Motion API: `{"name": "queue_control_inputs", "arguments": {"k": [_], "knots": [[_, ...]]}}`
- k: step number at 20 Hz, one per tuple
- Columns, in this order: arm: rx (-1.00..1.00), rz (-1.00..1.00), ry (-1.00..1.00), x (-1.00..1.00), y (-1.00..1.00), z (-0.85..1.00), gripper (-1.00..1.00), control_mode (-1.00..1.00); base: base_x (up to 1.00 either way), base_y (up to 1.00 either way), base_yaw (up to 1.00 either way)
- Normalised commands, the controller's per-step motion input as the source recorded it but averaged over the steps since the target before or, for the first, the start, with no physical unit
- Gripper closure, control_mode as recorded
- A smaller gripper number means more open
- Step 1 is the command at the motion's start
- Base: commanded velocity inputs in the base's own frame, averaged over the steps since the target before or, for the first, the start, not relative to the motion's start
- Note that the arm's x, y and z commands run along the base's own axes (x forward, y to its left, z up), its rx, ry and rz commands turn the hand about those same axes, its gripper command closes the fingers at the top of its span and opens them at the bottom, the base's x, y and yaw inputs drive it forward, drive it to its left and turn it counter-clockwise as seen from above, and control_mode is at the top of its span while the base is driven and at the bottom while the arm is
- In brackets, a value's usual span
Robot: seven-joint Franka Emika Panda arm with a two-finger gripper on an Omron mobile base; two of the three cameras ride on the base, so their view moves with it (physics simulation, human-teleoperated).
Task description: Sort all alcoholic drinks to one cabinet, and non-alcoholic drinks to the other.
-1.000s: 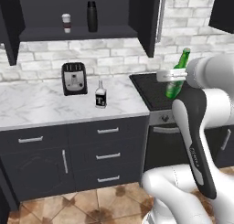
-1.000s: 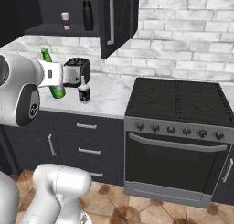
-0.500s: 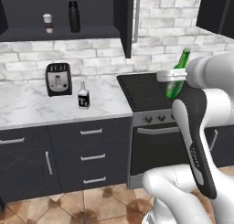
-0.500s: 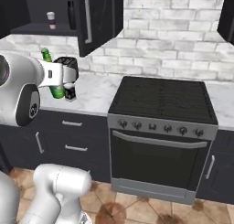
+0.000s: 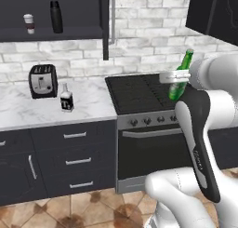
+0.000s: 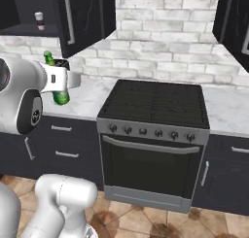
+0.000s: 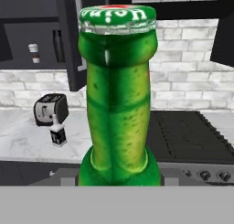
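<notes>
Currently, the green beer bottle [image 5: 179, 81] is seen clamped in the gripper [image 5: 175, 77], tilted slightly, held in the air in front of the counter and stove [image 5: 139, 94]. The jaws are closed on its body, with the capped neck rising clear above them.

Against the earlier pictures, the whole scene has shifted sideways in both base views while the arm and bottle kept their pose. This is read as the base driving along the counter, not as any object moving. The stove now stands directly ahead.

To the left of the stove, the squat pale bottle [image 5: 67, 98] remains on the counter [image 5: 93, 106] beside the toaster [image 5: 42, 81]. Above and left of the stove, the coffee cup [image 5: 29, 23] and black flask [image 5: 56, 17] stand on the shelf of the open left cabinet [image 5: 46, 34].

The right cabinet [image 5: 214, 13], above and right of the stove, is judged the likely destination for the alcoholic drinks. One bottle is in transit; one awaits collection.
</notes>
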Motion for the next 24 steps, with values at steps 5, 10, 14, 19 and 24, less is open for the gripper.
{"name": "queue_control_inputs", "arguments": {"k": [5,10,14,19,24], "knots": [[0.00,0.00,0.00,0.00,0.00,0.00,1.00,1.00,-0.26,-0.54,0.00],[0.00,0.00,0.00,0.00,0.00,0.00,1.00,1.00,-0.25,-0.55,0.00],[0.00,0.00,0.00,0.00,0.00,0.00,1.00,1.00,-0.23,-0.56,0.00],[0.00,0.00,0.00,0.00,0.00,0.00,1.00,1.00,-0.25,-0.55,0.00],[0.00,0.00,0.00,0.00,0.00,0.00,1.00,1.00,-0.28,-0.55,0.00]]}}
